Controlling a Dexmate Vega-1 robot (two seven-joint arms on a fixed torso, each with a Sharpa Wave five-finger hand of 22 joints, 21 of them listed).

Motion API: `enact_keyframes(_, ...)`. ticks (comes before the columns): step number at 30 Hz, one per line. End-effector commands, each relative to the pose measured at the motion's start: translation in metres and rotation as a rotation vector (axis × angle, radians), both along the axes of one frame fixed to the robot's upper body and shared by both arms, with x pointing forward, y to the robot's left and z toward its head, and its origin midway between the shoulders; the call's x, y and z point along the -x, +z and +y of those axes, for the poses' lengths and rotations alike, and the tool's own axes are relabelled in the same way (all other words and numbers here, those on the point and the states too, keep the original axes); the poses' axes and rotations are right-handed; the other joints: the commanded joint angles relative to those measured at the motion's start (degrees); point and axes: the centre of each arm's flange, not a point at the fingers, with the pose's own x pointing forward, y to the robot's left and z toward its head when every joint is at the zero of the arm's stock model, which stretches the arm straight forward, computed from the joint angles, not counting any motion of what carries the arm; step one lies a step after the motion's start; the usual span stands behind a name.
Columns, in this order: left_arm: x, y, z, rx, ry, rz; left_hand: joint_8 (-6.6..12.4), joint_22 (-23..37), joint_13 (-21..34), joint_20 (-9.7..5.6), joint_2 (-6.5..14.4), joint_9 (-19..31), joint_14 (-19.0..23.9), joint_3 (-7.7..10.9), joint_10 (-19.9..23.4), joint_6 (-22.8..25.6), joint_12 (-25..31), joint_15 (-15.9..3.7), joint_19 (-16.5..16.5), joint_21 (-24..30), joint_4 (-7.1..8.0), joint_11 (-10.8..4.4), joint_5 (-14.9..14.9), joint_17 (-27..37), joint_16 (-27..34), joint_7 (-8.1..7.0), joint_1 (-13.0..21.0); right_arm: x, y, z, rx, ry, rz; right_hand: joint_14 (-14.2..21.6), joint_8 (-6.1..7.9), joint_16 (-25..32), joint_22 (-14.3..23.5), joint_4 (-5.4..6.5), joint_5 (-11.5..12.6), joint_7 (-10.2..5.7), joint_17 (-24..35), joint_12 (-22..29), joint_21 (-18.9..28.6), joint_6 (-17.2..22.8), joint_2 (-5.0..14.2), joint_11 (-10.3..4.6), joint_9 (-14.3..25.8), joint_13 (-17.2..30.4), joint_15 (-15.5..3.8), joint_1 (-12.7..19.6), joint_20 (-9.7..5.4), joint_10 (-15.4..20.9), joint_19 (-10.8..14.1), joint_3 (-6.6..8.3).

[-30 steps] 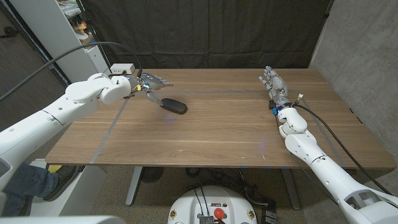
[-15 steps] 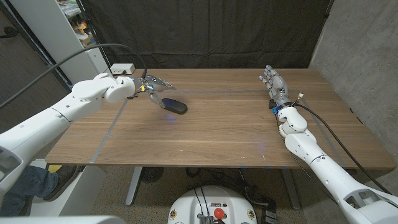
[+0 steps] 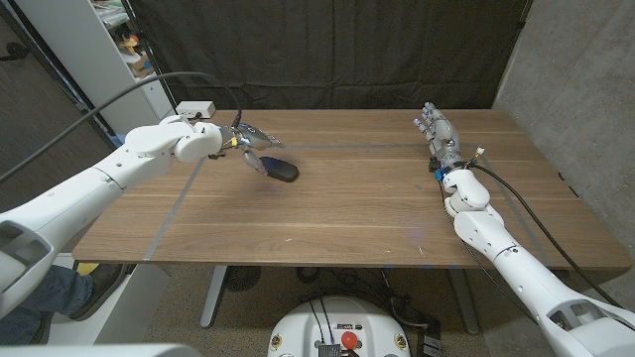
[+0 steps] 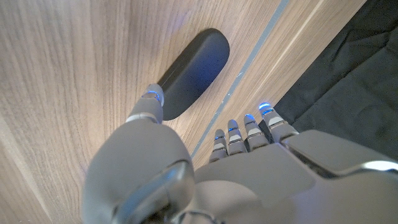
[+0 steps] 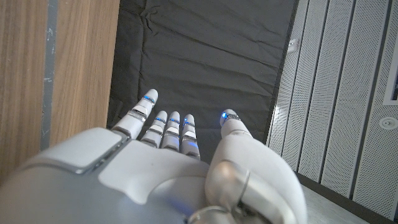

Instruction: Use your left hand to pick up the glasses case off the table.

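A dark oblong glasses case lies on the wooden table, left of the middle. My left hand hovers just above its far-left end, fingers spread and nothing held. In the left wrist view the case lies just past the thumb tip, while the other fingers reach beside it over a pale line in the wood. My right hand is held above the table at the far right with its fingers stretched out, holding nothing; it is also seen in the right wrist view.
A small white box sits at the table's far left corner. A pale stripe runs across the table's left part. A black curtain hangs behind the table, with a white shelf unit at the back left.
My left hand has come down a little, towards the left end of the case. The case and the right hand have stayed put.
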Motion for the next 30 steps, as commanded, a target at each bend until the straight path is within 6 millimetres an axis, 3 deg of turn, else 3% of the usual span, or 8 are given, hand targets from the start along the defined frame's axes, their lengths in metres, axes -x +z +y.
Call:
enact_keyframes(1,-0.008,-0.006,-0.003,-0.003,0.007,0.025,0.24,0.20,0.19,0.50,-0.44,0.20,0.49,-0.19,0.44,0.26,0.45,0.20,0.57,0.29,0.04,0.31,0.49,0.09,0.27,-0.09,0.38,-0.001,0.002,0.000,-0.005,0.001,-0.006,0.90,0.06,0.39,0.29,0.02,0.37,-0.18,0.11,0.47,0.50,0.58,0.23,0.09,0.11,0.13,-0.22,0.03,0.38,0.63,0.35,-0.15)
enact_keyframes(30,-0.031,-0.014,-0.010,0.013,-0.016,0.051,0.67,0.21,0.27,1.05,-0.24,0.20,0.56,-0.48,0.73,1.75,0.59,0.16,0.25,-0.02,0.13,0.54,0.85,0.08,0.19,-0.21,0.66,0.003,0.000,-0.007,-0.023,-0.024,-0.010,1.63,0.14,0.72,0.30,0.13,0.37,-0.17,0.10,0.55,0.63,0.91,0.17,-0.13,0.10,0.12,-0.16,-0.18,0.45,0.99,0.88,-0.27)
